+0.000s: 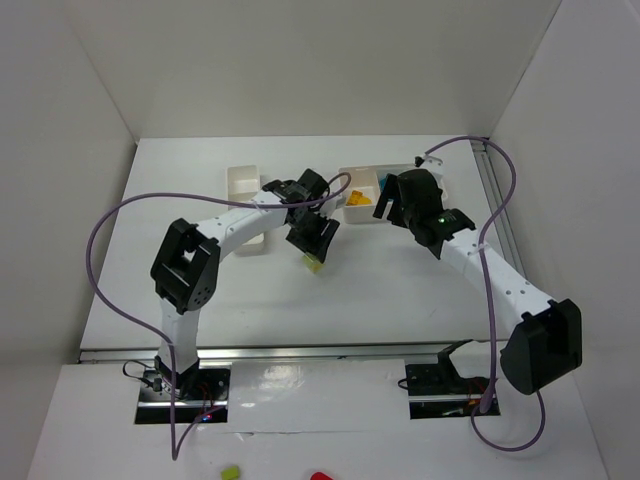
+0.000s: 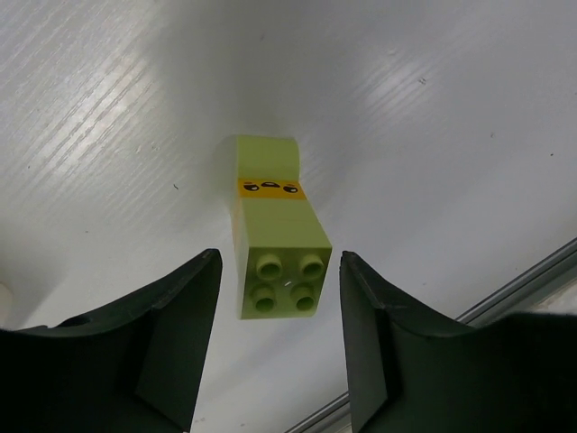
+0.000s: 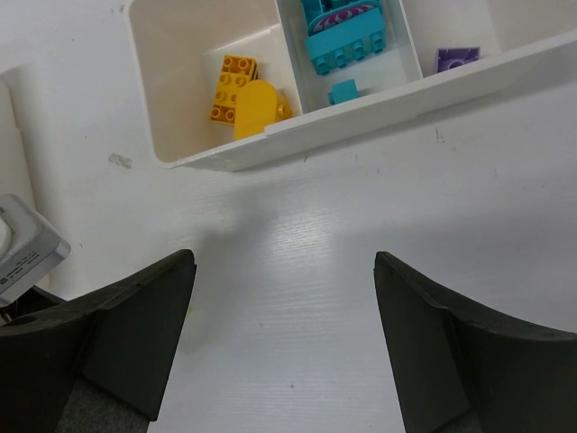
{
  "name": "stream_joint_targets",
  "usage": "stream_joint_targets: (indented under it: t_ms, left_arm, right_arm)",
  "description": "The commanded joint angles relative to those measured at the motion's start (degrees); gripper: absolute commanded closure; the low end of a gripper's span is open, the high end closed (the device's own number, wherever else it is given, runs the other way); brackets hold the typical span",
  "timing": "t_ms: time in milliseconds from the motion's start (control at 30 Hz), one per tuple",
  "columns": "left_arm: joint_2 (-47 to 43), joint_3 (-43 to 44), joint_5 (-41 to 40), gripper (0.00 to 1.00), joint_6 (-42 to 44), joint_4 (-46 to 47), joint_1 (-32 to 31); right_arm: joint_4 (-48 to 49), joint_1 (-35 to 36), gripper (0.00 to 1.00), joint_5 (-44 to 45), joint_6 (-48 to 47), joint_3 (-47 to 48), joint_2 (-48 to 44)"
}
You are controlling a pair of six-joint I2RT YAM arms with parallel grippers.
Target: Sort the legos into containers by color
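Item: lime green brick (image 2: 275,244), tall form with an orange printed band. It appears to stand upright with the studded end toward the tool, on the bare tabletop (image 1: 400,280) about mid-surface, nearer than both trays. Left tool (image 2: 279,262): low over the brick, fingers spread to either side of it with a gap showing at each flank, so no pinch is made. Step in hand, as judged: the pickup of this brick, at the point of closing. Next move calls for pressing evenly on the two long faces, lifting clear, and carrying toward the far edge to a compartment that holds no other colour. Wide tray (image 3: 361,113), far edge right of centre: yellow-orange bricks (image 3: 243,95) in its left compartment, teal bricks (image 3: 347,41) in the middle one, a purple brick (image 3: 457,59) in the next. Narrow tray (image 1: 243,182), far edge left of centre, partly hidden by the left arm; contents not visible. Right tool (image 3: 284,262): spread wide, holding nothing, hovering just on the near side of the wide tray.
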Motion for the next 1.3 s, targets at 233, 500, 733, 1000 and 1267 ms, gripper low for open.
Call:
stream_joint_targets:
  t_ms: [233, 500, 733, 1000, 1267]
  left_arm:
    - [2.66, 2.26, -0.48, 0.37, 1.48, -0.18, -0.81]
    - [3.79, 2.26, -1.54, 0.42, 1.48, -0.7, -1.35]
    - [2.66, 6.56, -1.64, 0.97, 0.43, -2.64, -1.35]
    - [-4.72, 7.28, 30.88, 1.0, -4.83, 1.39, 11.45]
    - [-9.3, -2.31, 60.33, 1.0, -22.15, 27.93, 21.33]
  right_arm:
    - [1.34, -0.31, 0.13, 0.28, 0.26, 2.33, 0.8]
    - [1.34, -0.31, 0.13, 0.28, 0.26, 2.33, 0.8]
    - [0.81, -0.31, 0.13, -0.85, -0.35, 2.33, 1.32]
    - [7.74, -6.28, 0.13, -32.32, -6.86, 1.45, -0.17]
    - [22.95, -9.89, 0.13, -66.58, -2.12, 2.95, 5.53]
